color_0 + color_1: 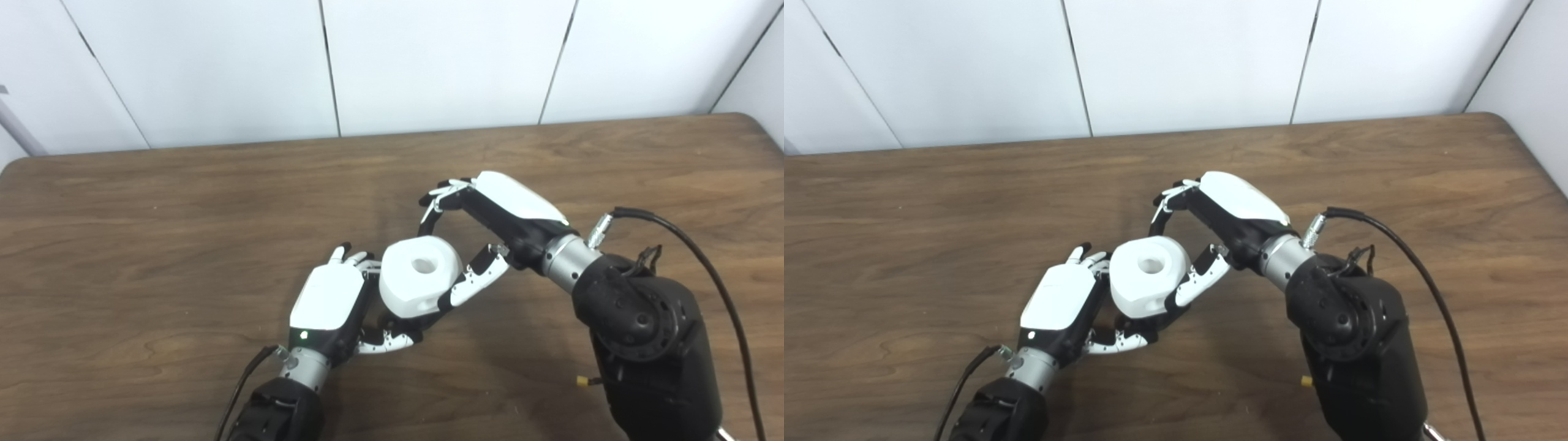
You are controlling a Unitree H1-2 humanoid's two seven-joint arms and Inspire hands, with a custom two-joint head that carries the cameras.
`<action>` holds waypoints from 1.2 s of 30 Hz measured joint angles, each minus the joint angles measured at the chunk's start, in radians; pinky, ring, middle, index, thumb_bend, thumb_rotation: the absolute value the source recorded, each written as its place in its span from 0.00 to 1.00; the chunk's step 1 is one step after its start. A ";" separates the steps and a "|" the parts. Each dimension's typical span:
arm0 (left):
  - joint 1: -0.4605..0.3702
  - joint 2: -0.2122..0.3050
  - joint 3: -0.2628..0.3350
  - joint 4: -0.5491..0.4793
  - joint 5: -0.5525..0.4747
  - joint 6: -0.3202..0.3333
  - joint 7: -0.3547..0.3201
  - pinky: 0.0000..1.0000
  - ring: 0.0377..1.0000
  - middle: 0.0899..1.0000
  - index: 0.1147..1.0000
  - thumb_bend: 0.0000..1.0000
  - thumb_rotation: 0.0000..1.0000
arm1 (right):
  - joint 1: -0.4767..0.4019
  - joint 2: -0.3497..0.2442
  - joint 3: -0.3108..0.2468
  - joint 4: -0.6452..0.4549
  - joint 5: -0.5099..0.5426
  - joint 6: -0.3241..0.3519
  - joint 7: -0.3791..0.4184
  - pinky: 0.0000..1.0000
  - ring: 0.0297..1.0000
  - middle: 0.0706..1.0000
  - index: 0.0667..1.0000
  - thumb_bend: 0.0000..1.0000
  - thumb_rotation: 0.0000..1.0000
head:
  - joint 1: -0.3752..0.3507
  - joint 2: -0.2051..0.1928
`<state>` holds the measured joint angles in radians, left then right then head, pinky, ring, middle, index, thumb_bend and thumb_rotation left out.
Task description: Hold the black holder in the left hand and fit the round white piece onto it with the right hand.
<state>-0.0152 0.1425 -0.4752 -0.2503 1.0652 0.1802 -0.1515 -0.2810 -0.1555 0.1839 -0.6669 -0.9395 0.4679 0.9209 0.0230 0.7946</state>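
The round white rigid plastic piece (420, 275), judged light and slippery, sat pinched at its rim by the right robot hand (484, 236) at 3 o'clock; the left robot hand (334, 300) curled beneath, its hold unclear.

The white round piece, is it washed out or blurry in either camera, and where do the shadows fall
Left eye view: the white round piece is bright but not blown out, its centre hole and edges readable; soft shadow lies on the table beneath both hands. Right eye view: same even light, slight softness overall; the right hand and left hand show no glare.
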 measured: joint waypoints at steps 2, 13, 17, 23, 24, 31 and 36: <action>0.000 0.000 0.000 0.000 0.000 0.000 0.001 1.00 0.87 0.74 0.42 0.52 0.05 | 0.000 0.000 0.001 0.005 0.000 0.000 -0.006 1.00 0.94 0.82 0.44 0.53 0.14 | -0.002 0.000; 0.000 -0.001 0.000 0.001 0.000 0.000 0.000 1.00 0.88 0.74 0.42 0.52 0.05 | 0.007 -0.002 0.008 0.014 0.004 0.000 -0.024 1.00 0.94 0.82 0.44 0.52 0.14 | -0.006 0.000; 0.000 0.000 0.000 0.000 0.000 0.000 0.000 1.00 0.88 0.74 0.42 0.52 0.05 | 0.018 -0.009 0.014 0.018 0.006 -0.001 -0.027 1.00 0.94 0.82 0.44 0.52 0.14 | -0.014 0.003; -0.001 0.000 0.001 0.000 0.000 0.001 -0.003 1.00 0.88 0.74 0.42 0.52 0.05 | 0.019 -0.012 0.017 0.019 0.007 -0.001 -0.036 1.00 0.94 0.82 0.44 0.52 0.14 | -0.020 0.003; -0.001 0.000 0.001 0.000 0.000 0.001 -0.004 1.00 0.88 0.74 0.42 0.52 0.05 | 0.019 -0.012 0.017 0.019 0.009 -0.001 -0.037 1.00 0.94 0.82 0.44 0.52 0.13 | -0.020 0.003; -0.001 0.000 0.001 0.000 0.000 0.002 -0.004 1.00 0.88 0.74 0.42 0.52 0.05 | 0.032 -0.014 0.019 0.021 0.019 -0.001 -0.055 1.00 0.95 0.82 0.44 0.52 0.13 | -0.020 0.003; -0.001 0.000 0.001 0.000 0.000 0.000 -0.002 1.00 0.87 0.74 0.42 0.52 0.05 | 0.035 -0.016 0.022 0.026 0.023 -0.001 -0.063 1.00 0.95 0.82 0.44 0.52 0.14 | -0.025 0.003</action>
<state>-0.0165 0.1423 -0.4742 -0.2500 1.0655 0.1806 -0.1538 -0.2459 -0.1720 0.2060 -0.6407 -0.9165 0.4669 0.8584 -0.0015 0.7977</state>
